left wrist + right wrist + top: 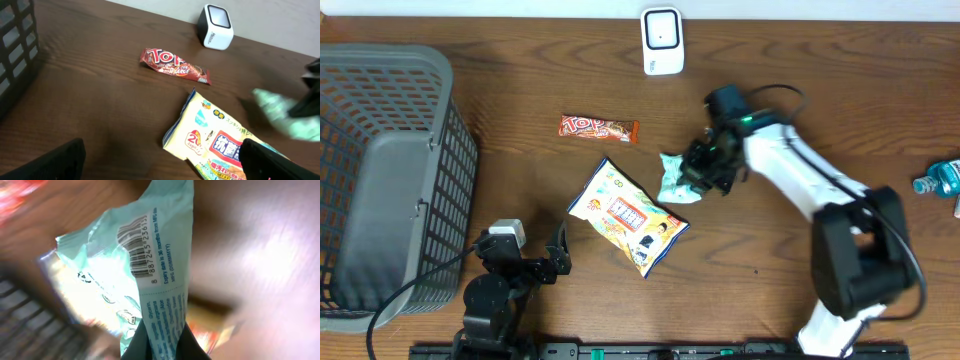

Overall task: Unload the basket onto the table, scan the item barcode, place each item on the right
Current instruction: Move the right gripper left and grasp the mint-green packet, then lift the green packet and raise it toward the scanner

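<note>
Right gripper is clamped on the pale green plastic packet.

The packet sits pinched by one end between the dark fingertips, near the middle of the brown wooden table, just right of the yellow printed snack bag and well apart from the white box-shaped scanner at the far edge. In the right wrist view its black barcode faces the camera. The left gripper rests with jaws wide apart and grasps nothing, beside the grey plastic mesh basket. A red chocolate bar lies flat between the scanner and the bag.
</note>
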Available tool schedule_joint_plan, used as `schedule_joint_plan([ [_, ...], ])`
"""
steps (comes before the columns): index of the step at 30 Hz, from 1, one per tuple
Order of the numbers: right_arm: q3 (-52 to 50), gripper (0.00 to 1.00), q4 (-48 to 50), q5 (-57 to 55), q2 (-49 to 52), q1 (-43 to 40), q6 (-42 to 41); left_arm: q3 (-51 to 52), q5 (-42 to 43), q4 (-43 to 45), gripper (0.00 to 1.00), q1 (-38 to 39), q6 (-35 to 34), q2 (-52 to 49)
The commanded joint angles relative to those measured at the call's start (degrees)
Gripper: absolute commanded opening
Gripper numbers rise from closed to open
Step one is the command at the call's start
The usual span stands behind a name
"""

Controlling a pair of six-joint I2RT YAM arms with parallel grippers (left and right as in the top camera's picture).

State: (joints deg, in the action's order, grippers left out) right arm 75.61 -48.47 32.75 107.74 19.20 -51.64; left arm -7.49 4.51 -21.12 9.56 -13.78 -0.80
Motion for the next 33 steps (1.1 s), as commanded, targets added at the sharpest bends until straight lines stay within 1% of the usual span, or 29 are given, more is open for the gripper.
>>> schedule_joint_plan([
  [1, 0.13, 0.02, -4.11, 22.34, -2.89, -2.82, -7.37, 0.85, -0.31, -1.16, 0.98, 0.22, -0.72, 0.13],
  [5, 0.13, 0.01, -12.57, 31.45, -2.86, -5.57, -8.98, 0.85, -0.28, -1.16, 0.98, 0.22, -0.70, 0.13],
  [8, 0.13, 0.01, -16.15, 37.16, -2.86, -6.47, -8.98, 0.85, -0.28, -1.16, 0.97, 0.22, -0.70, 0.13],
  [13, 0.13, 0.01, -19.58, 41.40, -2.86, -6.51, -9.27, 0.85, -0.31, -1.16, 0.98, 0.22, -0.70, 0.13],
  [17, 0.13, 0.02, -21.84, 47.91, -2.86, -6.51, -12.37, 0.85, -0.31, -1.16, 0.98, 0.22, -0.70, 0.13],
  [21, 0.13, 0.01, -21.81, 48.87, -2.86, -6.51, -12.72, 0.85, -0.31, -1.16, 0.98, 0.22, -0.70, 0.13],
  [24, 0.13, 0.02, -21.84, 49.75, -2.86, -6.51, -9.57, 0.85, -0.31, -1.16, 0.98, 0.22, -0.70, 0.13],
  [27, 0.13, 0.01, -21.81, 52.13, -2.86, -6.51, -4.46, 0.85, -0.31, -1.16, 0.98, 0.22, -0.70, 0.13],
  [29, 0.13, 0.01, -21.73, 51.84, -2.86, -6.51, -1.68, 0.85, -0.31, -1.16, 0.98, 0.22, -0.70, 0.13],
  [30, 0.13, 0.01, -21.42, 50.51, -2.86, -6.51, 0.11, 0.85, -0.31, -1.14, 0.98, 0.22, -0.70, 0.13],
  [31, 0.13, 0.01, -20.79, 46.86, -2.86, -6.51, 2.58, 0.85, -0.28, -1.16, 0.98, 0.22, -0.70, 0.13],
  [33, 0.13, 0.02, -18.43, 34.29, -2.86, -6.45, 9.70, 0.85, -0.31, -1.16, 0.98, 0.22, -0.70, 0.13],
])
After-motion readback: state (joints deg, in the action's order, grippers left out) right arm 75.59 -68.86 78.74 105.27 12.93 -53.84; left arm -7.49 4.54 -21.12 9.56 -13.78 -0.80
